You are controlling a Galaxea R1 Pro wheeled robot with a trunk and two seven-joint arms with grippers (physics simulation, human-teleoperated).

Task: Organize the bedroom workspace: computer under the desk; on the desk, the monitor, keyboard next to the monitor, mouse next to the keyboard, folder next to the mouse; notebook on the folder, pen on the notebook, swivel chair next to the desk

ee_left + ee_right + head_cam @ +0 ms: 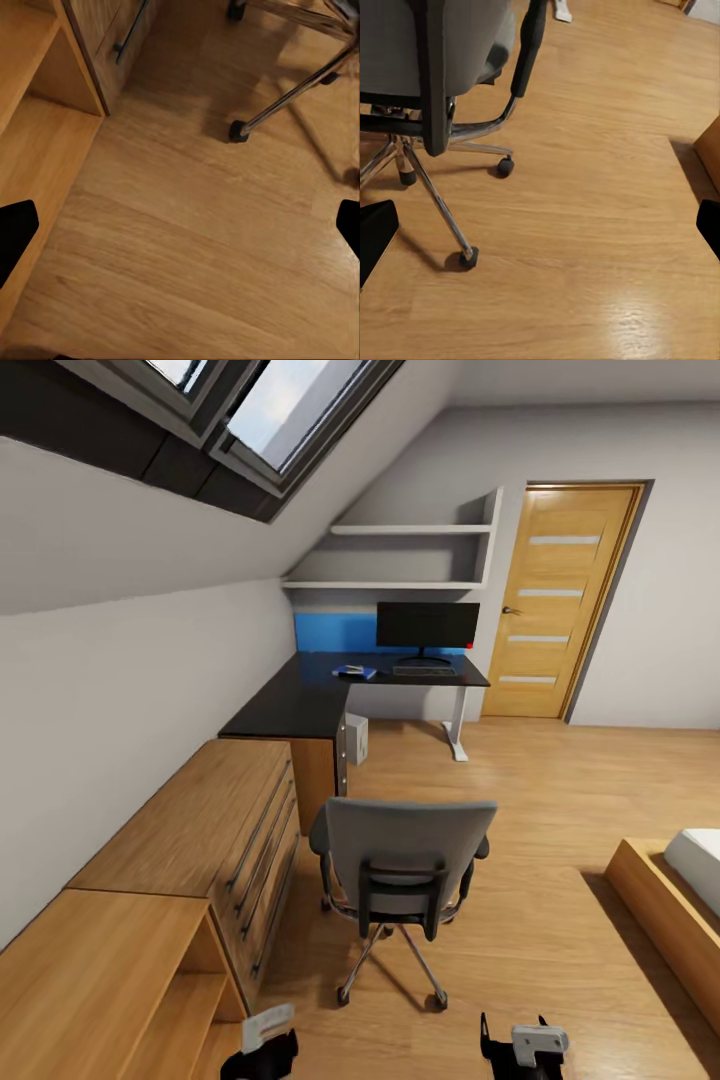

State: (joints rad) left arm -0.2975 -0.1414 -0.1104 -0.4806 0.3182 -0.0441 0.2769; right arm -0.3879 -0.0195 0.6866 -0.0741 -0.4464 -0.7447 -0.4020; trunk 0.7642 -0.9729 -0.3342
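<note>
Robot stands behind the swivel chair (405, 860), facing the desk (330, 695) at 12 o'clock across the wood floor (540, 830).

Monitor (427, 626) upright on the far wing of the desk, keyboard (424, 671) just in front of its stand. A blue item, probably the folder (357, 672), lies on the desk at 9 o'clock of the keyboard; too small to tell what sits on it. Mouse, notebook and pen not resolvable at this range. Computer (356, 739) sits on the floor under the desk, beside the drawer unit.

Chair is well apart from the desk, back turned toward the robot, beside the low wood cabinet (190, 830).

Left tool (180, 225): fingers spread wide, nothing between them, pointing at bare floor near a chair castor (238, 131). Right tool (540, 225): likewise wide and empty, chair base at its 10 o'clock.

Judgement: remaining step looks like moving the chair in.

Risks:
- Castors roll freely; an off-centre push on the backrest could swing the chair into the cabinet.
- Base could strike the chair legs on approach.
- Overshoot could ram the computer.
</note>
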